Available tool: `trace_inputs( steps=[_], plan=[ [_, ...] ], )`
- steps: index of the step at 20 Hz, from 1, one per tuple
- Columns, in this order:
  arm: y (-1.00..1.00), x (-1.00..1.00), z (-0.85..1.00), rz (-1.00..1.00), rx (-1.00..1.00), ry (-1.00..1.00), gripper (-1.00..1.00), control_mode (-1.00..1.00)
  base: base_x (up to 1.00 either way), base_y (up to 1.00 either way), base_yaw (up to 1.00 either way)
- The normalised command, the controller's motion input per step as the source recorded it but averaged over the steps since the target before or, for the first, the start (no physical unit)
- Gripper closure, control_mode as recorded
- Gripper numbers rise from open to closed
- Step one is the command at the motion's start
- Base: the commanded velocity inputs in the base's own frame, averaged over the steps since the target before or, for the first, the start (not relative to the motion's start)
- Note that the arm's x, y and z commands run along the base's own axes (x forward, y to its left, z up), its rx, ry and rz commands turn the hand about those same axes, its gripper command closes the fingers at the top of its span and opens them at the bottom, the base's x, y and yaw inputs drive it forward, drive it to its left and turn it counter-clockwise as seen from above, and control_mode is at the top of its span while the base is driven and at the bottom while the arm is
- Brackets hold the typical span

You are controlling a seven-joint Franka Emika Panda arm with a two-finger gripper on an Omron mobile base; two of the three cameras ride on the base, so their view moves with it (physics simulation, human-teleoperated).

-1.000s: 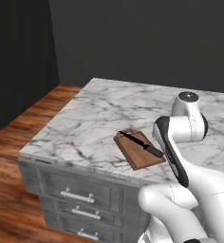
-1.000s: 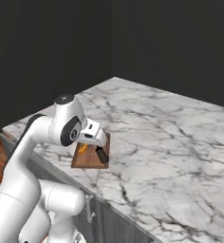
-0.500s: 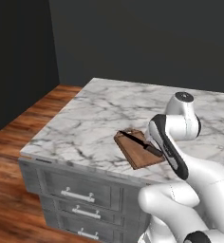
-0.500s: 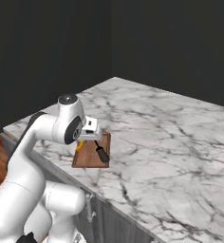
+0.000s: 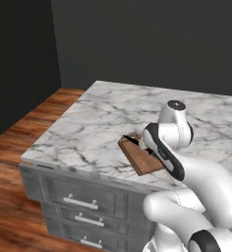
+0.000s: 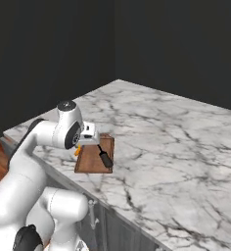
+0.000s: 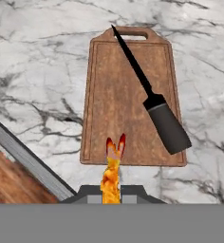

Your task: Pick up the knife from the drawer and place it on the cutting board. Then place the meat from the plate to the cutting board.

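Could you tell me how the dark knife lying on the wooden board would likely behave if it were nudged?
The slim all-dark knife lies flat and diagonal on the brown wooden cutting board, so it would probably slide or pivot, not roll. Its thicker handle likely carries most weight, so the pointed blade may swing.

We counted one cutting board (image 7: 130, 97), one knife (image 7: 149, 97) lying on it, one meat piece (image 7: 112, 168) at bottom centre, one marble counter (image 5: 103, 123), and three drawer fronts (image 5: 81, 199) stacked at lower left.
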Motion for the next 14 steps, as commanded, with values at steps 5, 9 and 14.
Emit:
trace_inputs(
  steps=[5,9,14],
  plan=[
    [0.01,0.29,-0.32,0.08,0.00,0.00,1.00,-1.00,0.00,0.00,0.00],
    [0.00,0.22,-0.27,0.09,0.00,0.00,1.00,-1.00,0.00,0.00,0.00],
    [0.03,0.28,-0.21,0.08,0.00,0.00,1.00,-1.00,0.00,0.00,0.00]
  ],
)
